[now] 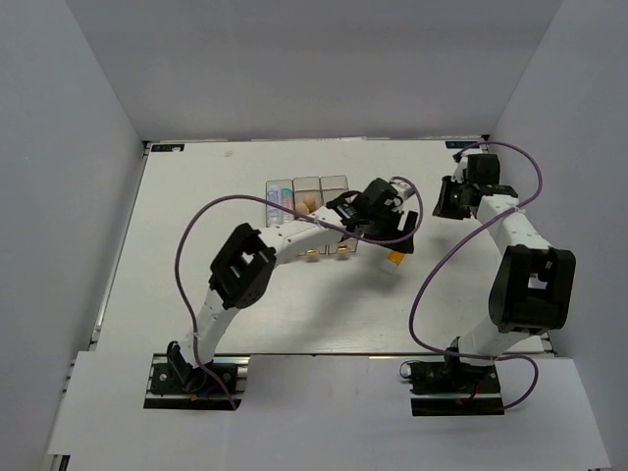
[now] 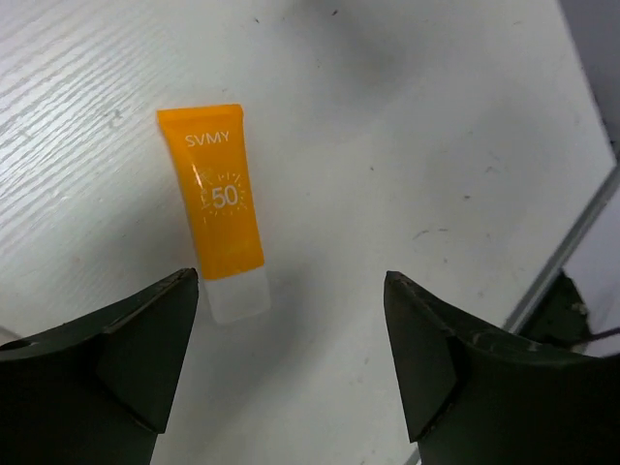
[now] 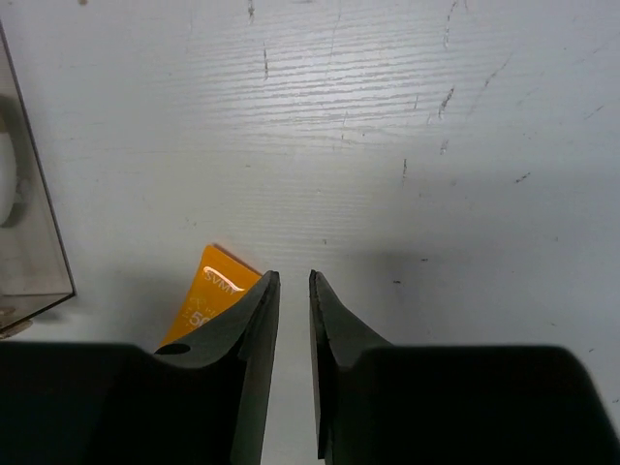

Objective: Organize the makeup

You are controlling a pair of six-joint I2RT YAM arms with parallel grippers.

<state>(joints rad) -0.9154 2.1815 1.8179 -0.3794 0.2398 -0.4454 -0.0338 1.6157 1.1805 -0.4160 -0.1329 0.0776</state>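
Though half hidden in the right wrist view, orange tube whole between wide left gripper; right gripper narrow, empty

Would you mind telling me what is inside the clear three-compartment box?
In the clear three-compartment box, the overhead view shows two pale-blue bottles in the left compartment and something beige in the middle. The left arm covers the box's near side, and the right compartment's contents are unclear.

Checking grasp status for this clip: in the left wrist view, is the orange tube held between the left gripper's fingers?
No. The orange tube lies flat on the table, and the left gripper is open above it, not touching.
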